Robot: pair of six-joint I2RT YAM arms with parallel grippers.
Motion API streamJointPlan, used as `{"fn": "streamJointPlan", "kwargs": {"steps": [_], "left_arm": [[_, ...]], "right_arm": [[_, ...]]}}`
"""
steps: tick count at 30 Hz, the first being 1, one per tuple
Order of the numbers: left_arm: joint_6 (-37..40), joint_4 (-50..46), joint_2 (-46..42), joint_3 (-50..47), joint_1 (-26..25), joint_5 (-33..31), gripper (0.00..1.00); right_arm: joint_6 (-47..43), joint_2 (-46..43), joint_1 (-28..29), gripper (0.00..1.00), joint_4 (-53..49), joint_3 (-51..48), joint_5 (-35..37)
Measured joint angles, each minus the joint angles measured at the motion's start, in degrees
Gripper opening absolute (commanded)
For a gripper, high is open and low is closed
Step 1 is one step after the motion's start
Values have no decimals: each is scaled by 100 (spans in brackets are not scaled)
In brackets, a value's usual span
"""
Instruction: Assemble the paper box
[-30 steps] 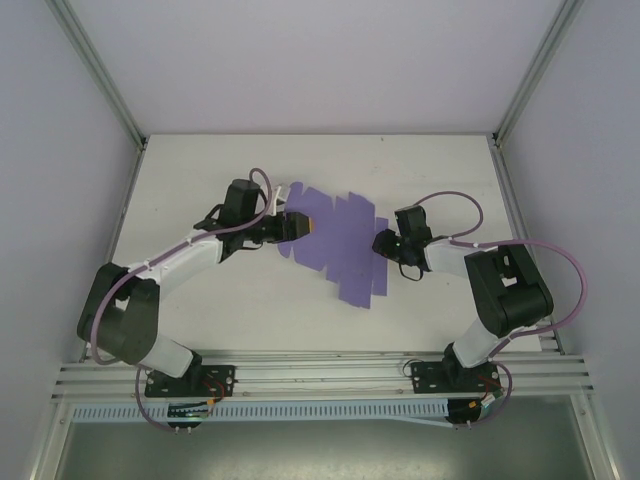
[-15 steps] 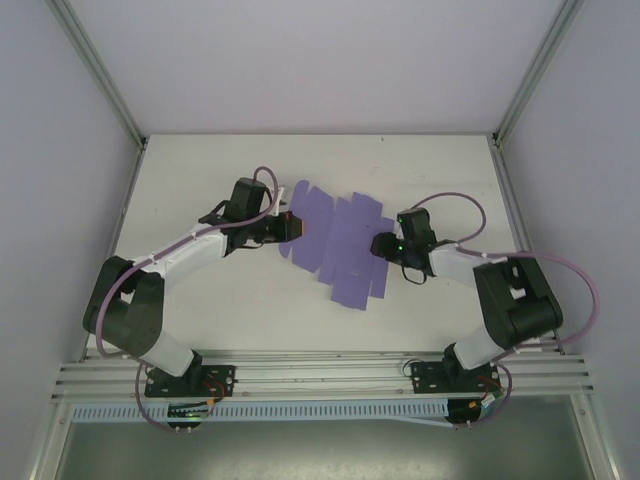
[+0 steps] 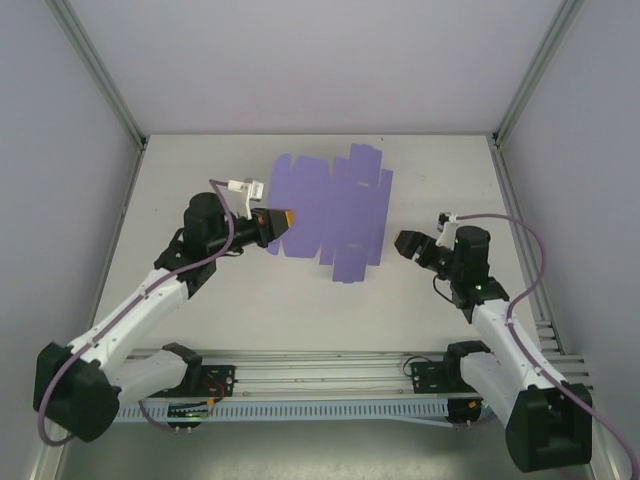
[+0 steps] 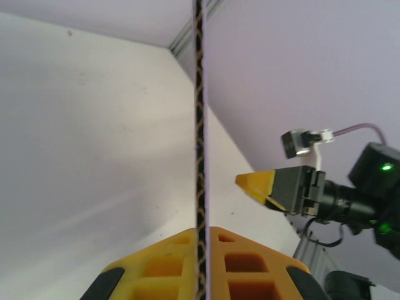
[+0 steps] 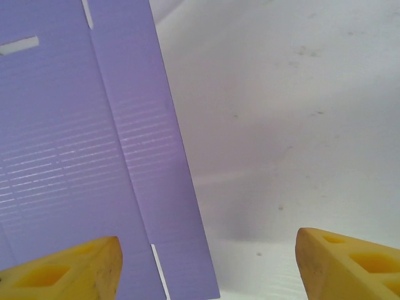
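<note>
Moved: paper box [image 3: 338, 210] now upper centre | flat lavender die-cut sheet | left gripper [image 3: 283, 219] clamped on its left edge | right gripper [image 3: 404, 243] spread wide, empty | white table [image 3: 300, 310], pale walls [image 3: 60, 200].

Edge-on paper box [image 4: 199, 125] pinched in left hand [image 4: 201, 240].

Paper box [image 3: 335, 210]: flat lavender die-cut sheet, unfolded, mid table [image 3: 250, 320].
</note>
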Motion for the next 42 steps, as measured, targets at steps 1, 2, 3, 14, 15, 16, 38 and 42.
{"fn": "streamJointPlan", "kwargs": {"steps": [1, 2, 3, 14, 15, 16, 38, 42], "left_arm": [[-48, 83, -98, -79, 0, 44, 0], [-103, 173, -181, -155, 0, 81, 0], [-166, 254, -258, -236, 0, 129, 0], [-505, 831, -544, -457, 0, 391, 0], [-509, 844, -544, -461, 0, 387, 0], [-509, 841, -542, -463, 0, 385, 0], [-437, 691, 1530, -195, -46, -1043, 0], [-439, 529, 1834, -94, -98, -1292, 0]], "right_arm": [[79, -26, -72, 74, 138, -79, -173], [144, -17, -125, 74, 269, -122, -319], [229, 26, -173, 74, 407, -138, -483], [883, 1353, -243, 60, 1915, 339, -1838], [962, 1445, -243, 55, 2061, 358, -1919], [1047, 1530, -243, 51, 2208, 367, -2013], [-752, 1554, 2205, 0, -1604, 2879, 706], [-949, 2317, 2599, 0, -2009, 3456, 1445]]}}
